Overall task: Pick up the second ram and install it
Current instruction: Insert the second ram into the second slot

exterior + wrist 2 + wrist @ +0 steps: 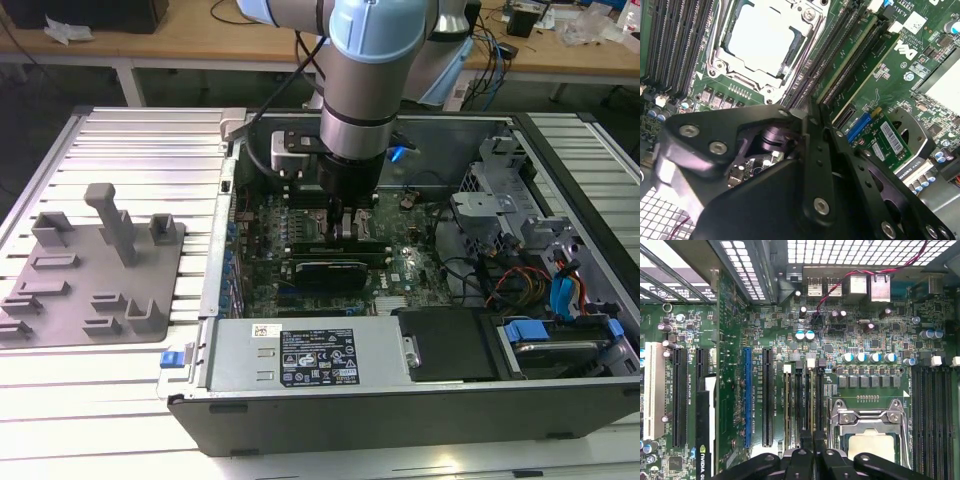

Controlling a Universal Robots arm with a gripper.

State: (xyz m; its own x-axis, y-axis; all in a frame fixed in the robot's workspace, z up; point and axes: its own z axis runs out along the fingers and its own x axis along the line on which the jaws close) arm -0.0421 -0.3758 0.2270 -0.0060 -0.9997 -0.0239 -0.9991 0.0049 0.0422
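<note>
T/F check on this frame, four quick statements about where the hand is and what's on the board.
1. The hand is down over the motherboard inside the open computer case. True.
2. A cooler covers the CPU socket. False: the socket is uncovered.
3. The grey holder plate lies outside the case, on the exterior view's left. True.
4. The fingers are spread wide. False: they are closed together, beside the socket.
</note>
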